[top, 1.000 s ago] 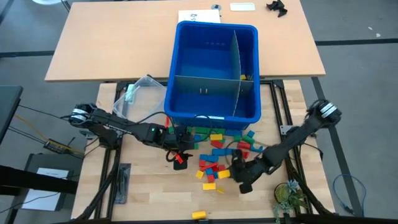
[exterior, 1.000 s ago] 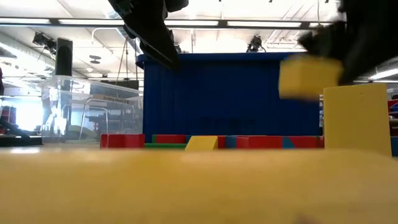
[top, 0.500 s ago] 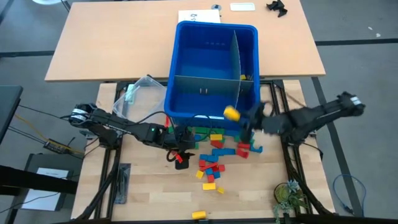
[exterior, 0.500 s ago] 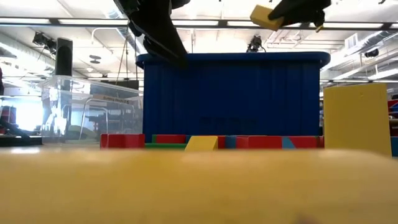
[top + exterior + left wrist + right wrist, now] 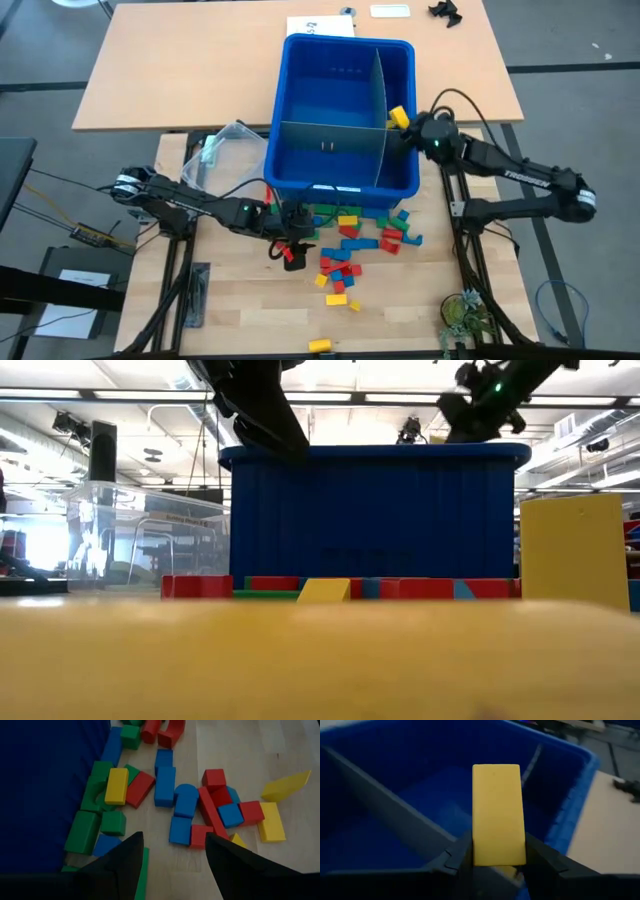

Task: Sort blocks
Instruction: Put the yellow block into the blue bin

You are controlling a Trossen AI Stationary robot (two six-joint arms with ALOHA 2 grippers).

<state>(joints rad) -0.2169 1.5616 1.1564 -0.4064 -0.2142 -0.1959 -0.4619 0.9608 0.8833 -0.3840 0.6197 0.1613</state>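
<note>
The blocks (image 5: 355, 240) lie in a loose red, blue, green and yellow pile on the wooden table, just in front of the blue bin (image 5: 300, 110). My left gripper (image 5: 292, 245) hovers open at the pile's left end; the left wrist view shows nothing between its fingers (image 5: 172, 855). At the bin's right rim my right gripper (image 5: 408, 128) is shut on a yellow block (image 5: 398, 117), also seen in the right wrist view (image 5: 497, 815). In the low view my right gripper (image 5: 480, 400) stands above the bin's top edge. My right gripper pinches the yellow block between its two fingers, on the two long sides near the end closest to the wrist (image 5: 497, 857). The fingers reach in from the table's right, slanting a little downward. The block juts out ahead of them, lifted clear over the bin's right compartment.
Grey dividers (image 5: 330, 125) split the bin into compartments. A clear plastic tub (image 5: 225, 150) stands left of the bin. One yellow block (image 5: 320, 345) lies alone near the front edge, and a small plant (image 5: 460, 315) sits at the front right.
My right gripper has risen from the pile's right side with the yellow block and swung toward the far edge, turning as it went. It now stands over the bin's right rim, with the block lifted clear of the table.
</note>
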